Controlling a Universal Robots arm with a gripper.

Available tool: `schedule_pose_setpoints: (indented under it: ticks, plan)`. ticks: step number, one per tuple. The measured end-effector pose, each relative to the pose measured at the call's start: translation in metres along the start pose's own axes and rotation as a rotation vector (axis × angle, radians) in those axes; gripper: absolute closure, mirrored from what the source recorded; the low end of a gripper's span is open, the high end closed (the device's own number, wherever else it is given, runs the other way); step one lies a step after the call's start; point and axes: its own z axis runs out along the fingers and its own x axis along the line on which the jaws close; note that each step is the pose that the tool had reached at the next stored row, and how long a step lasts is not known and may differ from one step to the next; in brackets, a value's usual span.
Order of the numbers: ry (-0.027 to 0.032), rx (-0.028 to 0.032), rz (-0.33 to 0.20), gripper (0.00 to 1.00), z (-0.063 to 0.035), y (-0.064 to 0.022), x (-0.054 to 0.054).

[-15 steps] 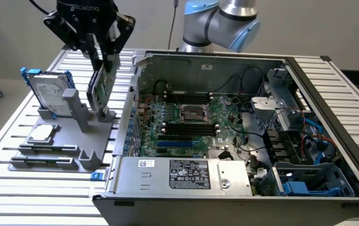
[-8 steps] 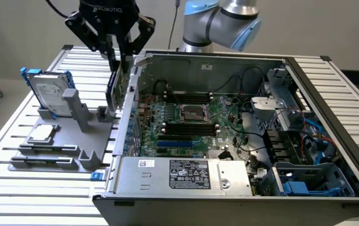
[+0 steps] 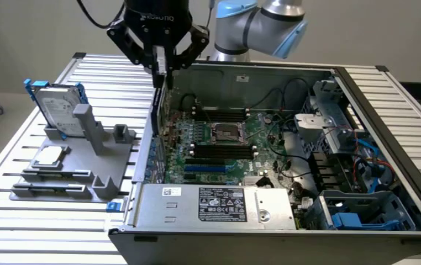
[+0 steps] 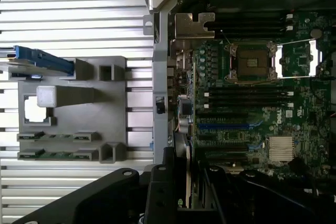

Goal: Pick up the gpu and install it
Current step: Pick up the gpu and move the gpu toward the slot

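Fingers (image 3: 160,63) grip the gpu (image 3: 158,102) by its upper edge. We see it upright above the computer case (image 3: 269,66), near one wall.

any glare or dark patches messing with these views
Exterior view: soft, even light, the computer case interior readable, no harsh glare. Wrist view: the table slats come out very bright, the gripper holding the gpu is an almost black mass, and the pale square chip on the grey fixture looks washed out.
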Motion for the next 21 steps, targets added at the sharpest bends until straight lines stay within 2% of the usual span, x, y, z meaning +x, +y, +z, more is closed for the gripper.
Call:
schedule_pose_setpoints:
  ticks: [21]
  plan:
    - [-0.0001,0.0003,0.0,0.73,0.0353,0.0022,-0.097]
